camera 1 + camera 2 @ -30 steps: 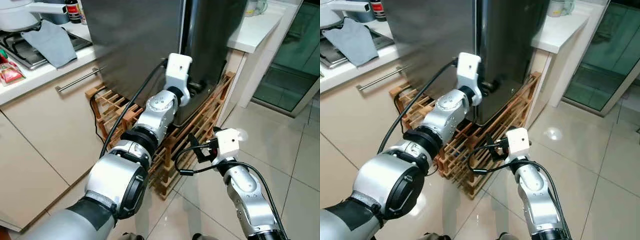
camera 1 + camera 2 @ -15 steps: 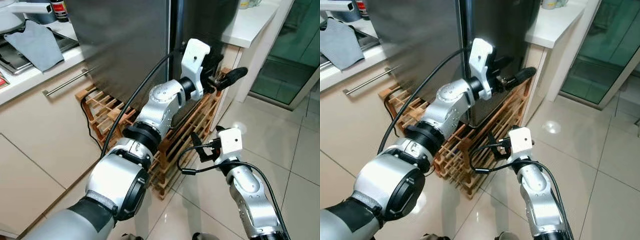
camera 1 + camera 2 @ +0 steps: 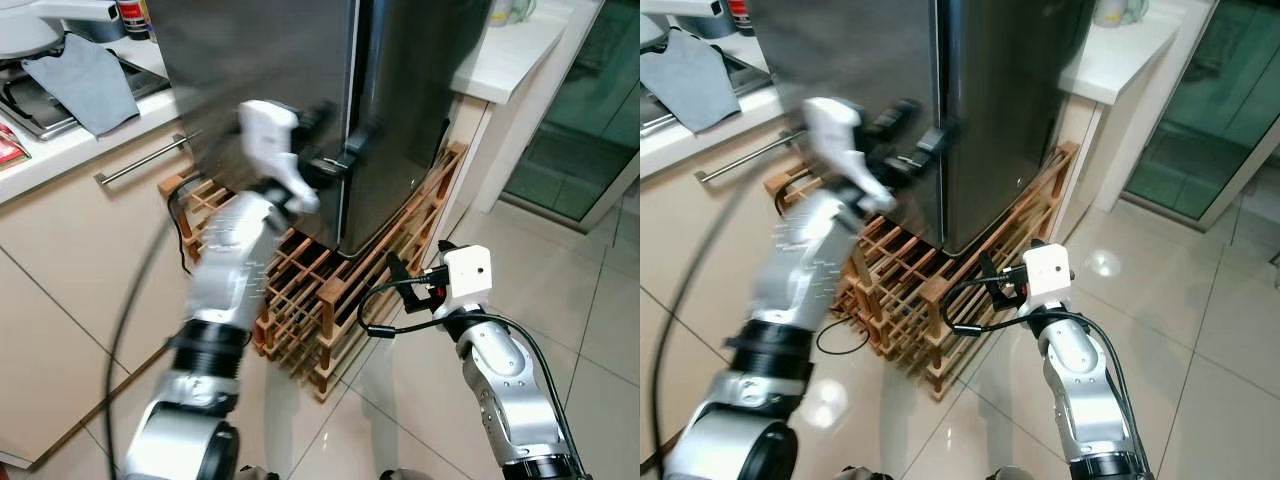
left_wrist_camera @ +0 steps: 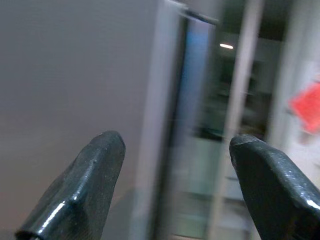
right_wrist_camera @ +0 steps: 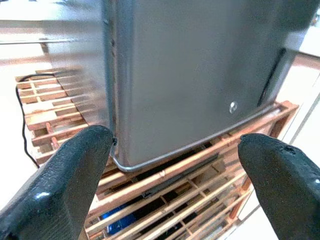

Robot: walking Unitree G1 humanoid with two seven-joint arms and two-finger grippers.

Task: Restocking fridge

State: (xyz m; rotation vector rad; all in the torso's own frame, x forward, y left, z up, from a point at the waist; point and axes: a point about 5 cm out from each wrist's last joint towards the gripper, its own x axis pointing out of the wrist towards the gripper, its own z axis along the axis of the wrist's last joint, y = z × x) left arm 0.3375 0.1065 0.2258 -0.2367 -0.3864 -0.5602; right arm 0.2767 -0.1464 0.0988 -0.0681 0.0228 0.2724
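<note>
So the fridge (image 3: 300,90) takes up the upper middle of the left eye view, a tall dark steel box sitting on a wooden lattice rack (image 3: 330,290) that spreads out under it toward the center. The left gripper (image 3: 335,160) is up in the upper middle, right at the front corner edge of the fridge, and the arm is smeared with motion blur. In the left wrist view its two black fingers (image 4: 85,185) are spread wide apart with nothing between them, just grey fridge panel and a bright gap behind. The right gripper (image 3: 400,285) sits lower, center right, above the tiled floor (image 3: 600,300) and pointed at the rack; its fingers (image 5: 60,180) are also wide apart and empty, framing the fridge's bottom corner. Upper left there's a white counter (image 3: 60,150) with a grey cloth (image 3: 85,85) on it.
</note>
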